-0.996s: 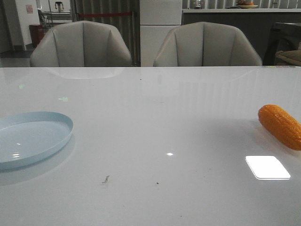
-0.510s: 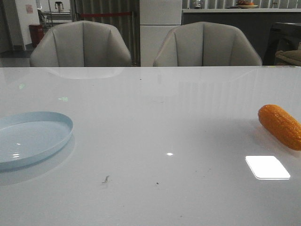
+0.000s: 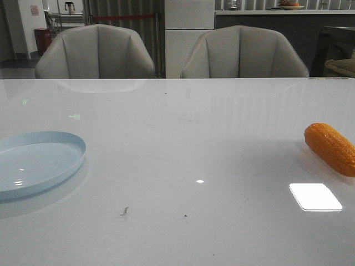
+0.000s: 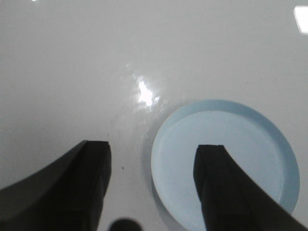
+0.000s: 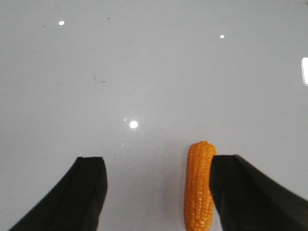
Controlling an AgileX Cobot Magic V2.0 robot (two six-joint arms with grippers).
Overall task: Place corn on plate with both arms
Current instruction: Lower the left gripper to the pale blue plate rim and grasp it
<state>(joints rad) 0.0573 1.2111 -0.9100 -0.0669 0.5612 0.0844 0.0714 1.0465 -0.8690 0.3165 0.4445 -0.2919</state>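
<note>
While both arms hang above the glossy white table (image 3: pixel 183 144), neither holds anything. Corn (image 3: pixel 330 148) lies flat at the table's right edge in front view: orange plastic cob, shiny, rows of small bumpy kernels, rounded end twd the table's middle, other end cut off by the frame. Plate (image 3: pixel 39 163) sits at far left, well apart from corn: round, shallow, pale blue, smooth w/ low raised rim, nothing on it. Left gripper (image 4: pixel 154 180) is spread wide, 2 dark matte fingers (image 4: pixel 91 178); one finger overlaps the plate (image 4: pixel 240 139) in the wrist view, the other is over bare tabletop. Right gripper (image 5: pixel 156 187) also wide apart, dark fingers (image 5: pixel 89 187) flat & blocky; corn (image 5: pixel 200 190) lies lengthwise just inside one finger, contact unclear. Two grey padded chairs (image 3: pixel 97 52) w/ curved shell backs stand behind the table.
</note>
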